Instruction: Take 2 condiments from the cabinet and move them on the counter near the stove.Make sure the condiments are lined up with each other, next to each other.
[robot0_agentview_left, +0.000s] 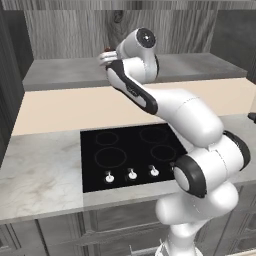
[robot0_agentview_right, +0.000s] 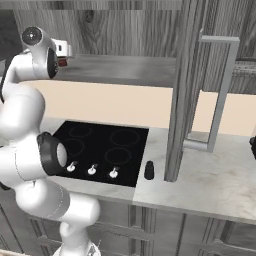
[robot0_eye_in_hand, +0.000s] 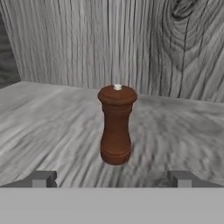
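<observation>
Reddish-brown pepper mill seen upright on the cabinet shelf, gripper held just before it (fingers spread apart), black shaker set beside the stove.

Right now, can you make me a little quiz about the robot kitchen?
1. True or false: the pincer is shut on the brown pepper mill.
2. Where does the black shaker stand? A) on the cabinet shelf B) on the counter beside the stove C) on the stove
3. Fill in: the pepper mill stands ___ on the cabinet shelf.

Key: 1 false; 2 B; 3 upright.
</observation>
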